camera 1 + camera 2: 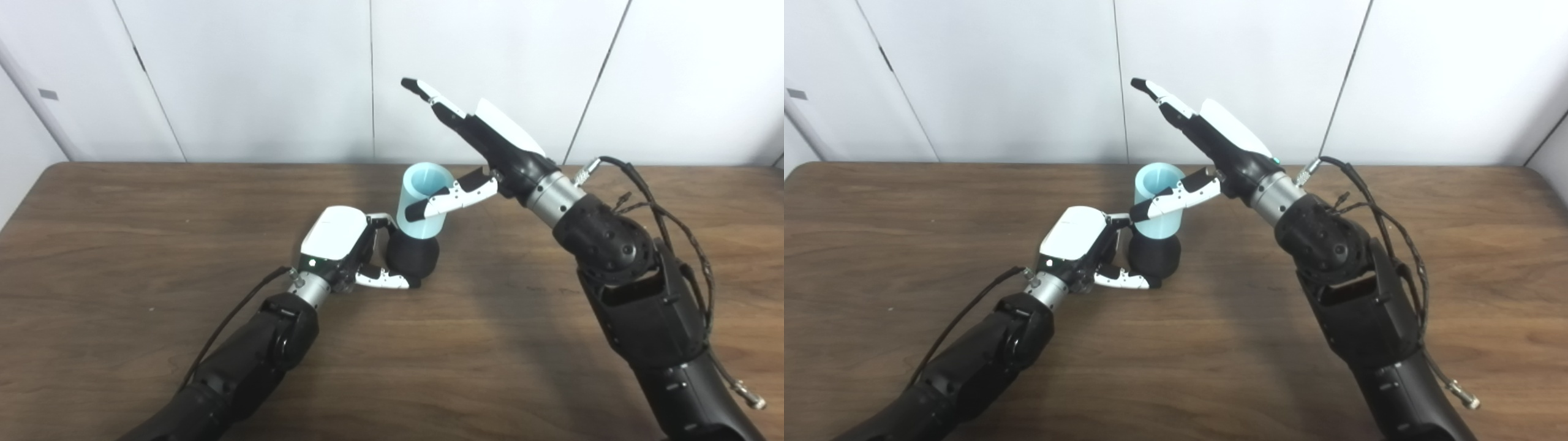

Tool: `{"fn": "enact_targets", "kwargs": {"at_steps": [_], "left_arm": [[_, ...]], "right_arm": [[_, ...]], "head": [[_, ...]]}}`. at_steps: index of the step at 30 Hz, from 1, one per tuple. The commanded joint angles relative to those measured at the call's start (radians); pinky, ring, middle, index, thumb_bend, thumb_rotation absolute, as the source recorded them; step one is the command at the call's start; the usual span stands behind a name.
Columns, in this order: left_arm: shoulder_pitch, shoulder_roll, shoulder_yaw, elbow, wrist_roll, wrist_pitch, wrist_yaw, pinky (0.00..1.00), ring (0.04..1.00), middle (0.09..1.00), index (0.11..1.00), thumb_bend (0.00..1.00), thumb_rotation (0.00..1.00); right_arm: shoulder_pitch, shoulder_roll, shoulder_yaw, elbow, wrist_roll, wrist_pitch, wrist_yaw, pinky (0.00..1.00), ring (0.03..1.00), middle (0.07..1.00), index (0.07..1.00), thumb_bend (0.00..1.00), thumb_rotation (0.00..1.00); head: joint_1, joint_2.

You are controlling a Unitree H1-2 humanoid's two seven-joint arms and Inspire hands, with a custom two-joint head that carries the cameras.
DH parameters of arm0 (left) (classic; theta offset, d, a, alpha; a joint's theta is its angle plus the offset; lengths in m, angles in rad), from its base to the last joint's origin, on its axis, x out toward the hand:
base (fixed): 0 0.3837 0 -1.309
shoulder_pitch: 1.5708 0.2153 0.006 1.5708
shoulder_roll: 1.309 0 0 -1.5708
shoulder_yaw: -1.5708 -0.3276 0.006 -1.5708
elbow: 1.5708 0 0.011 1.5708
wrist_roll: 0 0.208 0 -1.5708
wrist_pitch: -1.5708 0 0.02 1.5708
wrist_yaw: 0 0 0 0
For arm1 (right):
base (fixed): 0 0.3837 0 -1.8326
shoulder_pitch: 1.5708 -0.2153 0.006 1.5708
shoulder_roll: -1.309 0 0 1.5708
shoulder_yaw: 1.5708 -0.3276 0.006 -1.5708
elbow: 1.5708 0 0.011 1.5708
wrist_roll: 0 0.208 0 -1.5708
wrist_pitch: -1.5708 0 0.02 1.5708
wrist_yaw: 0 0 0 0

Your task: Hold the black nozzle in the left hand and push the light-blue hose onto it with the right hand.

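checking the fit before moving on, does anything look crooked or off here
The light-blue hose sits on the black nozzle and stands upright, about in line with it. The right hand is open, with only its thumb against the hose. Nothing looks spilled or damaged.

One black nozzle [413,257], one light-blue hose [422,205], two hands, one table [122,245].

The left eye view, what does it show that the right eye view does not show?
Both eye views show a small grey plate on the wall. Only the right eye view shows the table's far right corner. Both show the left hand shut on the black nozzle, the light-blue hose standing on it, and the right hand open, its thumb across the hose.
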Motion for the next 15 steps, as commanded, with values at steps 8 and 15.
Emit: {"fn": "enact_targets", "kwargs": {"at_steps": [8,15], "left_arm": [[0.108,-0.025,-0.09,0.087,0.041,-0.022,-0.166,0.25,0.321,0.41,0.524,0.51,0.0],[0.109,-0.024,-0.087,0.087,0.04,-0.024,-0.161,0.26,0.334,0.418,0.525,0.51,0.0]], "right_arm": [[0.001,-0.135,0.004,-0.076,-0.082,-0.231,-0.008,0.99,1.0,1.0,1.0,0.68,0.84],[0.032,-0.163,0.017,-0.066,-0.159,-0.318,-0.011,1.0,1.0,1.0,1.0,0.7,0.98]], "head": [[0.0,-0.005],[0.002,-0.003]]}}
